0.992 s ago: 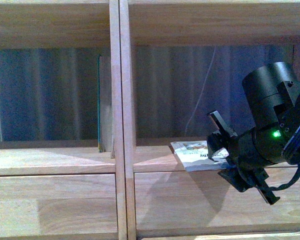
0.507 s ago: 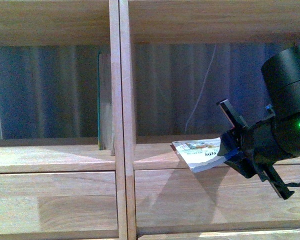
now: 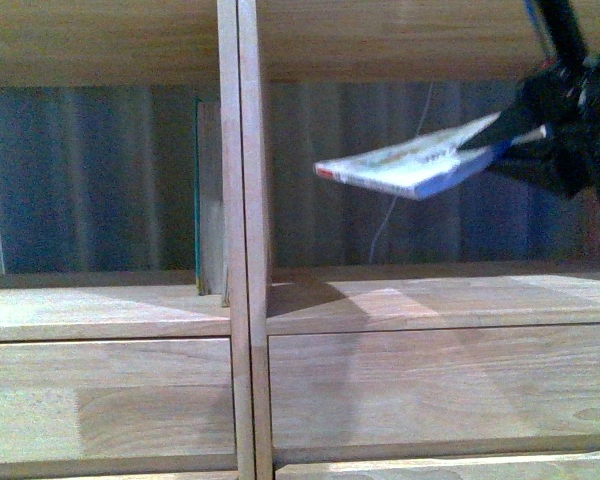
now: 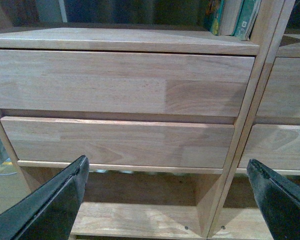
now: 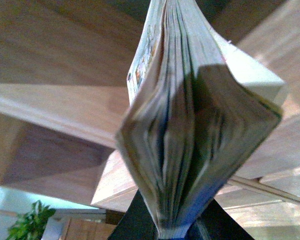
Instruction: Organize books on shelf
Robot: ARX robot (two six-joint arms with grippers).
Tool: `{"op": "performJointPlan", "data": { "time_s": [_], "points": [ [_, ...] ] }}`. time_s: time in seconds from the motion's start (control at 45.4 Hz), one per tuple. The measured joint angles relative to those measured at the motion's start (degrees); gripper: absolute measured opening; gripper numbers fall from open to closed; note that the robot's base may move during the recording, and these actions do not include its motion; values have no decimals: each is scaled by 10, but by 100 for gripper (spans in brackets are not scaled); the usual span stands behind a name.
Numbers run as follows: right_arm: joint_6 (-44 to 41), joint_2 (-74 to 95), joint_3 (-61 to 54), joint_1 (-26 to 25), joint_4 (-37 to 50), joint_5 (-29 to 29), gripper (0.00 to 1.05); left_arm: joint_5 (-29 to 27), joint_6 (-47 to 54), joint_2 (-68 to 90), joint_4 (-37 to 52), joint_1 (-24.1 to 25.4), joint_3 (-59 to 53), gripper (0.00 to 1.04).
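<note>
Behind the open back of the shelf [image 3: 242, 300] hangs a blue-grey curtain [image 3: 100, 180] with vertical folds. The shelf is of light wood. In the front view its divider runs from 12 to 6 o'clock, a little left of the centre, and the drawers [image 3: 430, 385] fill the lower part, from 8 to 4 o'clock.

The right claw [image 3: 515, 140] comes in at 2 o'clock, dark and partly cut by the frame edge. It is clamped on the paperback [image 3: 410, 160], which hangs in the air in the right compartment at about 1 o'clock, well above the board. The paperback lies nearly flat, a little tilted, with the red end of its spine towards the divider and its blue back facing down. The right wrist view shows its page edge, fanned out from where the jaws pinch it.

The left claw [image 4: 166, 167] is spread wide in front of the drawers, its black fingers [image 4: 55, 200] far apart, holding nothing.

The teal book [image 3: 208, 200] stands upright in the left compartment, at 9 o'clock, close against the divider.

A small green plant [image 5: 32, 222] shows beyond the shelf.
</note>
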Motion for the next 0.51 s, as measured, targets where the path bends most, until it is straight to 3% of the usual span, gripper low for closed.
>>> {"op": "performJointPlan", "data": {
  "time_s": [0.309, 0.507],
  "points": [
    [-47, -116, -42, -14, 6, -101, 7, 0, 0, 0, 0, 0, 0, 97],
    [-68, -153, -58, -2, 5, -116, 7, -2, -26, 9, 2, 1, 1, 97]
  ]
}}
